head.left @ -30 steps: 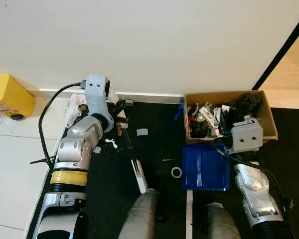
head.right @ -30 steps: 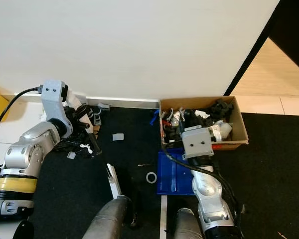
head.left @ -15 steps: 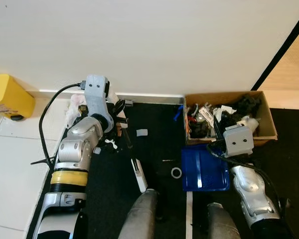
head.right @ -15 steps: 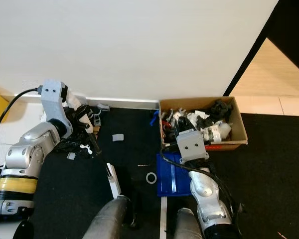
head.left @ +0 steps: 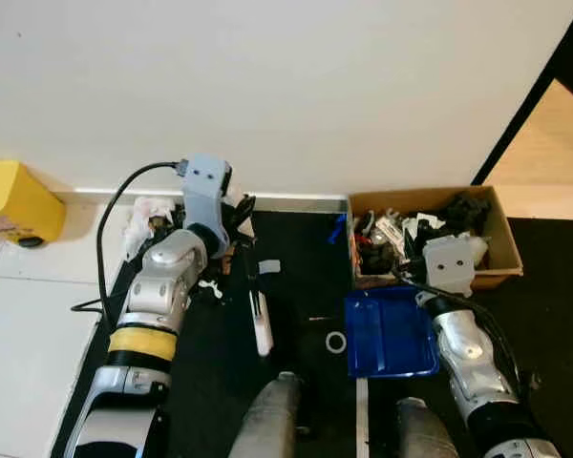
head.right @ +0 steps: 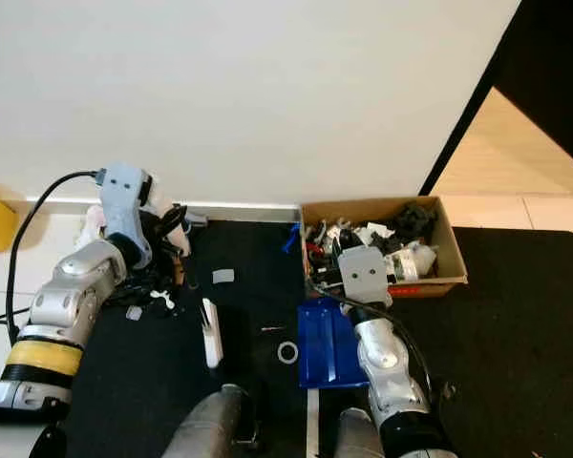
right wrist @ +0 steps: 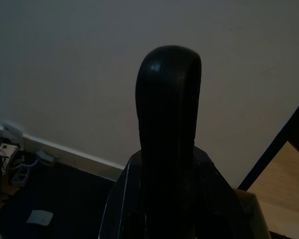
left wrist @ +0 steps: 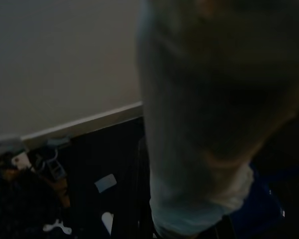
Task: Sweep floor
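1. Left eye view has the broom (head.left: pixel 259 320), a dark stick with a white head, reaching down to the black mat (head.left: pixel 296 258) with its head pointing toward the robot.
2. The stick runs up to the left gripper (head.left: pixel 237 218), which is high above the floor; whether its fingers are closed on the stick cannot be told from here.
3. Left wrist view is dark and blurred, with a pale rounded shape (left wrist: pixel 199 124) close to the lens, so it does not settle the fingers either.
4. A blue dustpan (head.left: pixel 390 331) rests flat on the mat to the right of the broom head, under the right arm.
5. The right gripper (head.left: pixel 447 264) is high above the dustpan; the right wrist view shows a black handle (right wrist: pixel 168 129) rising straight before the lens, but the fingers themselves cannot be made out.
6. Between broom head and dustpan lies a small ring (head.left: pixel 336 342), and a grey scrap (head.left: pixel 269 267) lies farther up the mat.
7. A cardboard box (head.left: pixel 497 224) full of mixed clutter stands just beyond the dustpan.
8. More small clutter (head.left: pixel 153 215) is heaped beside the left arm by the wall.
9. A yellow container (head.left: pixel 14 202) stands on the white tiles (head.left: pixel 29 315) at far left.
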Motion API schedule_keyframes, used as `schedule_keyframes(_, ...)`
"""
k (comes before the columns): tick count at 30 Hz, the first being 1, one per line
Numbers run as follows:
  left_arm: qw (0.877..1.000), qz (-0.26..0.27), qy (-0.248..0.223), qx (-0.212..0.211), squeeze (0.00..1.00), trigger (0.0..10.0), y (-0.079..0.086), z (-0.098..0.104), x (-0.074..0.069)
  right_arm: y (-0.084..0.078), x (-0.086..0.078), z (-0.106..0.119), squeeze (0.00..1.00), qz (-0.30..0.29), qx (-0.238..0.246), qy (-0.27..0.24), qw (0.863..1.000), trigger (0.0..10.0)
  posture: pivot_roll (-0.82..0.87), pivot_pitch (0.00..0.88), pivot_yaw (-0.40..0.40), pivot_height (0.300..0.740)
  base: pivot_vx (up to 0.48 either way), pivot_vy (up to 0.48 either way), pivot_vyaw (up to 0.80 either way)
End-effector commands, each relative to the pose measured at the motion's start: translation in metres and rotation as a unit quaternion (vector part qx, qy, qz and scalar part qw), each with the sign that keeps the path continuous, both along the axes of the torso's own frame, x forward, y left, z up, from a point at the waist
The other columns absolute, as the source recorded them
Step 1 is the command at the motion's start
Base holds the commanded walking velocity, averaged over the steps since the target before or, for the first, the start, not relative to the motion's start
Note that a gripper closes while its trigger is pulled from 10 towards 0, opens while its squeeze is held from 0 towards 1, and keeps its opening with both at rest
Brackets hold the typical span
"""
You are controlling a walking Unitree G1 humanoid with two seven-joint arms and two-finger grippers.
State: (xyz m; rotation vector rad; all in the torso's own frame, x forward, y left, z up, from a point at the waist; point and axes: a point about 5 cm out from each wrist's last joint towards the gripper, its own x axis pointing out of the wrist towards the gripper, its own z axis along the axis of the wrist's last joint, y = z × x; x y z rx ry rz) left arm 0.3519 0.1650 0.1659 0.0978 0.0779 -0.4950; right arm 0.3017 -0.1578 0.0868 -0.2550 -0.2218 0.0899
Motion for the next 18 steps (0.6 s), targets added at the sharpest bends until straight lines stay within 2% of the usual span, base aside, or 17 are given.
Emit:
schedule_keyframes(1,1.0,-0.014,-0.012,0.022,0.0,10.0,0.004,0.007,0.005,0.001,-0.011,-0.027,0.0,-0.003,0.018,0.065,0.998,10.0,0.16,0.248,0.137,0.74,0.0,0.0,0.0)
schedule_keyframes(4,0.999,-0.025,-0.001,0.023,0.0,10.0,0.003,0.006,0.009,0.001,-0.009,-0.027,0.0,-0.003,0.017,0.063,0.998,10.0,0.16,0.248,0.137,0.74,0.0,0.0,0.0)
schedule_keyframes(5,0.999,-0.031,0.03,0.03,0.0,10.0,-0.002,-0.006,0.014,0.001,-0.007,-0.021,0.0,0.0,0.017,0.049,0.999,10.0,0.16,0.246,0.14,0.74,0.0,0.0,0.0)
schedule_keyframes(7,0.998,-0.031,0.041,0.032,0.0,10.0,-0.003,-0.01,0.016,0.001,-0.005,-0.018,0.0,0.002,0.018,0.044,0.999,10.0,0.15,0.247,0.144,0.74,0.0,0.0,0.0)
schedule_keyframes(10,0.998,-0.025,0.058,0.005,0.0,10.0,-0.004,-0.016,0.02,0.004,-0.002,-0.012,0.0,0.006,0.018,0.029,0.999,10.0,0.14,0.243,0.153,0.74,0.0,0.0,0.0)
schedule_keyframes(11,0.997,-0.037,0.065,-0.005,0.0,10.0,-0.008,-0.02,0.02,0.006,0.0,-0.007,0.0,0.01,0.019,0.018,1.0,10.0,0.13,0.238,0.159,0.74,0.0,0.0,0.0)
schedule_keyframes(14,0.996,-0.046,0.075,0.003,0.0,10.0,-0.01,-0.029,0.016,0.01,0.001,-0.004,0.0,0.014,0.018,0.01,1.0,10.0,0.13,0.214,0.183,0.74,0.0,0.0,0.0)
schedule_keyframes(18,0.994,-0.048,0.093,0.007,0.0,10.0,-0.007,-0.039,0.012,0.013,0.001,-0.006,0.0,0.014,0.021,0.011,1.0,10.0,0.13,0.204,0.196,0.74,0.0,0.0,0.0)
